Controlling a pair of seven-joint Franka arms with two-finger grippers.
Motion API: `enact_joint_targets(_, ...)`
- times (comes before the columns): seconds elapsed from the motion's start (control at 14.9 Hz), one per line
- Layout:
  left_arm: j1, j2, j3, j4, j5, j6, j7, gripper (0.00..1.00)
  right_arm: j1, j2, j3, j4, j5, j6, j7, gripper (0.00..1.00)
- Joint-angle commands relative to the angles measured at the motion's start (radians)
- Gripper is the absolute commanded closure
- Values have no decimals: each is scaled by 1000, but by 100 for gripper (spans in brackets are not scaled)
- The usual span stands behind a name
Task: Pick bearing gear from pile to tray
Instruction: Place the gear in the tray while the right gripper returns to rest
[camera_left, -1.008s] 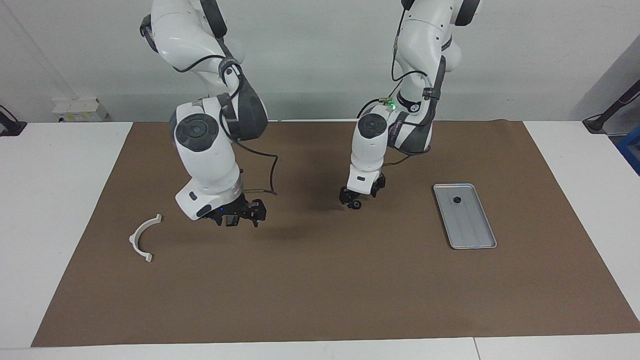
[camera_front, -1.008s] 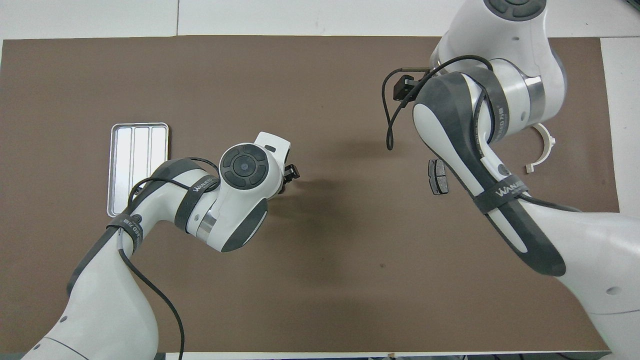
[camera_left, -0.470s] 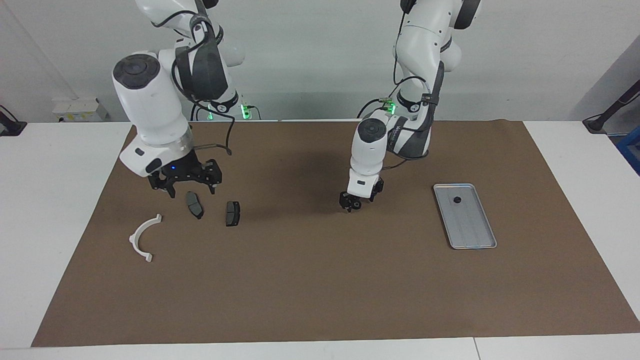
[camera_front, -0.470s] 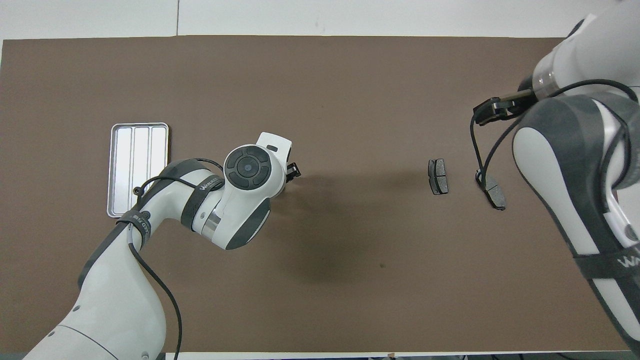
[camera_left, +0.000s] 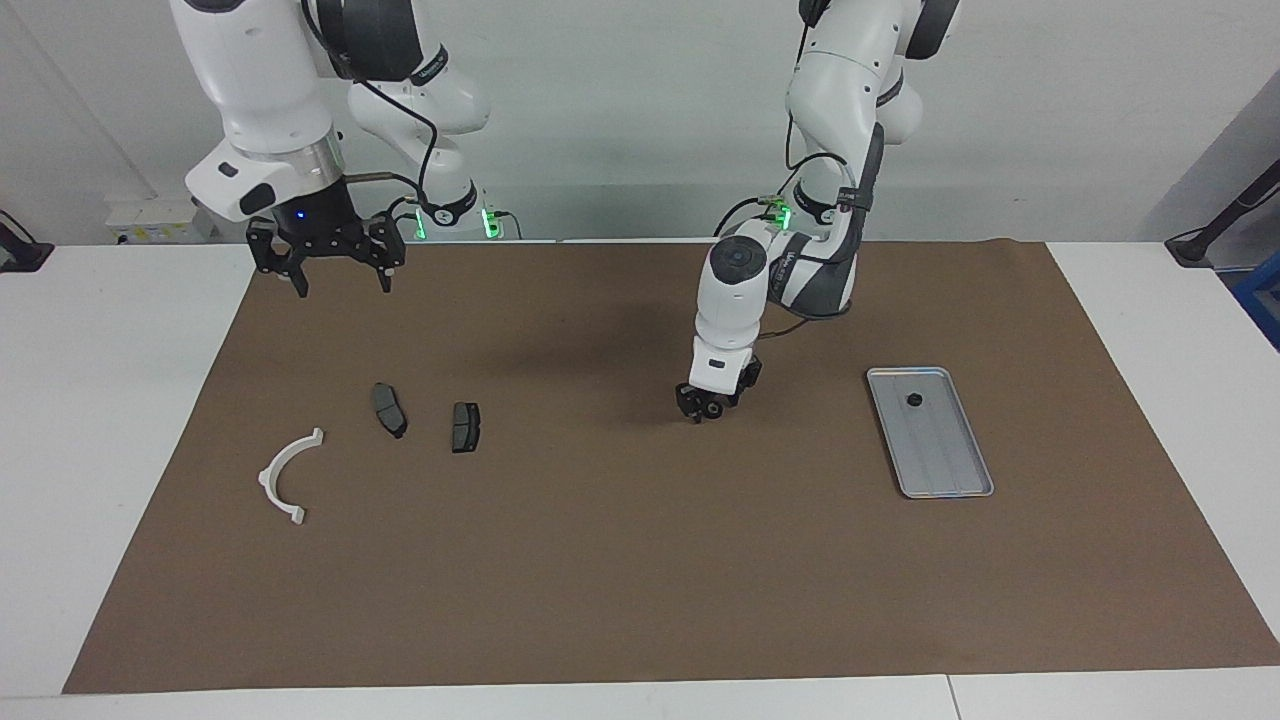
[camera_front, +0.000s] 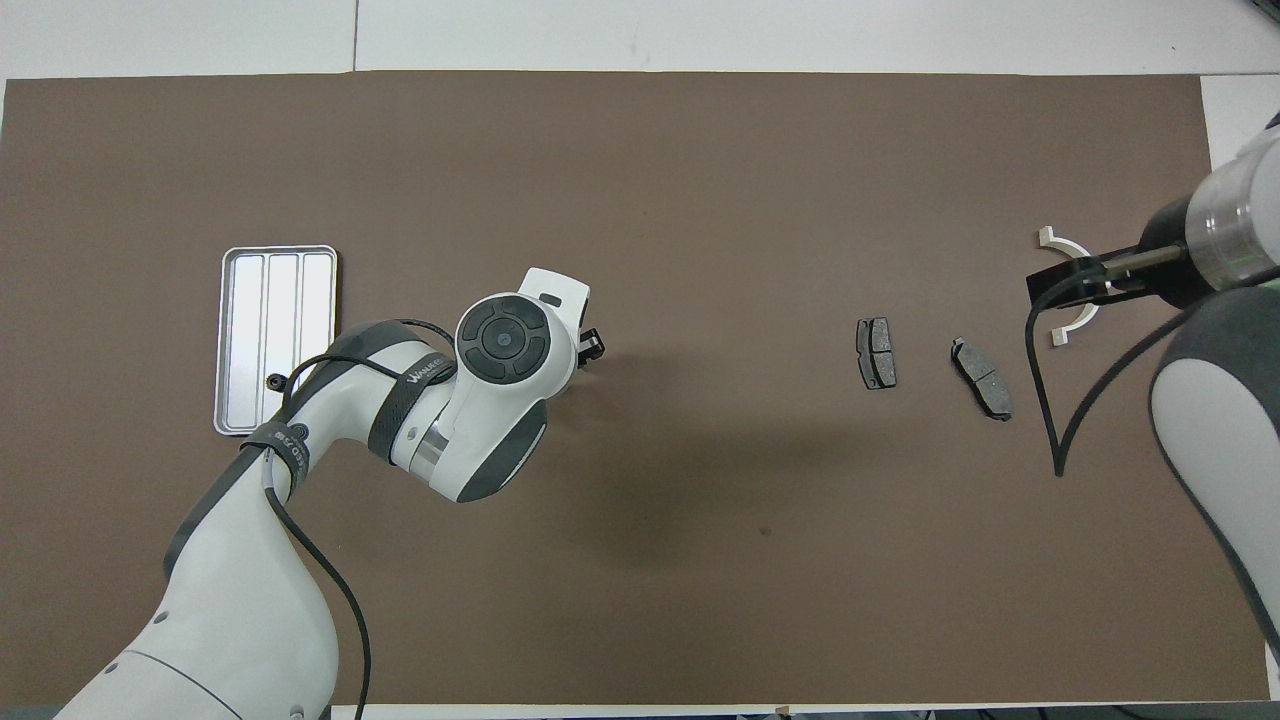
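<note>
Nothing pinched in left gripper (camera_left: 703, 408), low over the brown mat (camera_left: 640, 560) mid-table. Silver rectangular metal tray (camera_left: 950, 470) lies toward left arm's end, w/ one black piece (camera_left: 914, 400) inside. Right gripper (camera_left: 328, 278) is moving, raised, fingers spread; two grey brake pads (camera_left: 389, 410) below it.

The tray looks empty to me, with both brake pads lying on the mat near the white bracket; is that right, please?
Not quite: the tray is not empty. The facing view shows one small black round piece lying in it, at the end nearer the robots. The rest holds: both brake pads lie on the mat near the white bracket.
</note>
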Motion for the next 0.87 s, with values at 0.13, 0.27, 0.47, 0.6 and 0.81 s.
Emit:
enact_joint_targets(0.13, -11, 14, 14, 3, 28, 19, -24, 31, -14, -39, -38, -31, 64, -9, -23, 0)
enact_joint_targets(0.27, -11, 14, 14, 3, 28, 20, -24, 38, -15, -39, -38, -31, 62, 0, -22, 0)
enact_joint_targets(0.47, -8, 14, 13, -4, 28, 29, -26, 68, -17, -38, -38, -27, 62, 5, -19, 0)
enact_joint_targets(0.6, -8, 13, 16, 2, 31, -4, -24, 85, -21, -36, -38, -25, 67, -8, -17, 0)
enact_joint_targets(0.81, 47, -22, 27, 1, 37, -57, 63, 87, -21, -36, -36, -27, 81, -49, 20, 0)
